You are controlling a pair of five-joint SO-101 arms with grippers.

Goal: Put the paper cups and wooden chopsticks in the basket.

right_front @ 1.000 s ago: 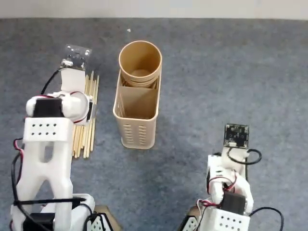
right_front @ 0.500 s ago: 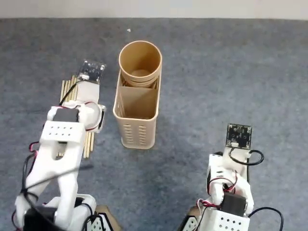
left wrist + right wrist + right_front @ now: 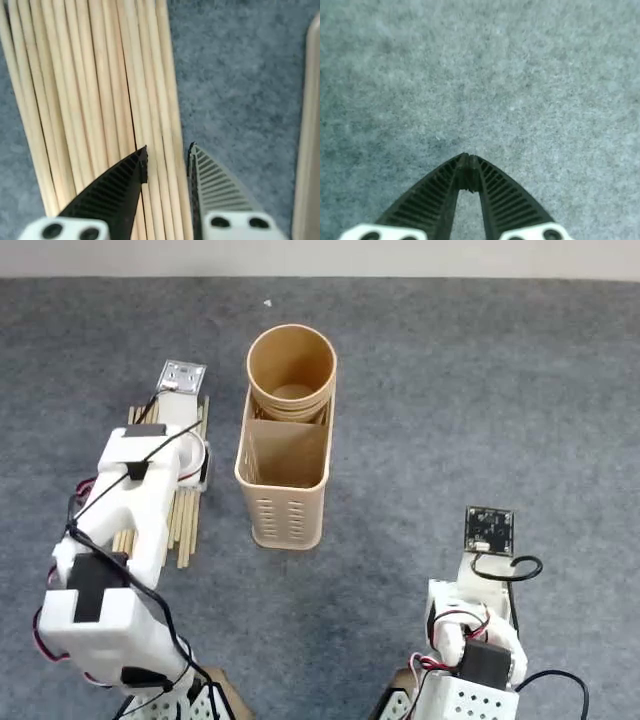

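1. The left gripper (image 3: pixel 167 150) hangs low over the wooden chopsticks (image 3: pixel 90 100), its jaws narrowly apart and straddling a couple of sticks.
2. The chopsticks lie in a flat row on the grey bench (image 3: pixel 450 390), just beside the basket (image 3: pixel 285 510).
3. Stacked paper cups (image 3: pixel 291 360) stand in the basket's far compartment.
4. The right gripper (image 3: pixel 469 159) is closed on nothing, above the bench.

This looks like a robotics lab or hobbyist test bench. The tabletop (image 3: pixel 500 390) is covered all over in grey felt-like carpet. The white plastic left arm (image 3: pixel 130 510) and right arm (image 3: pixel 475 640) carry loose wires (image 3: pixel 505 565) and a bare camera board (image 3: pixel 489 528). A plain pale strip (image 3: pixel 400 258) runs along the far edge.
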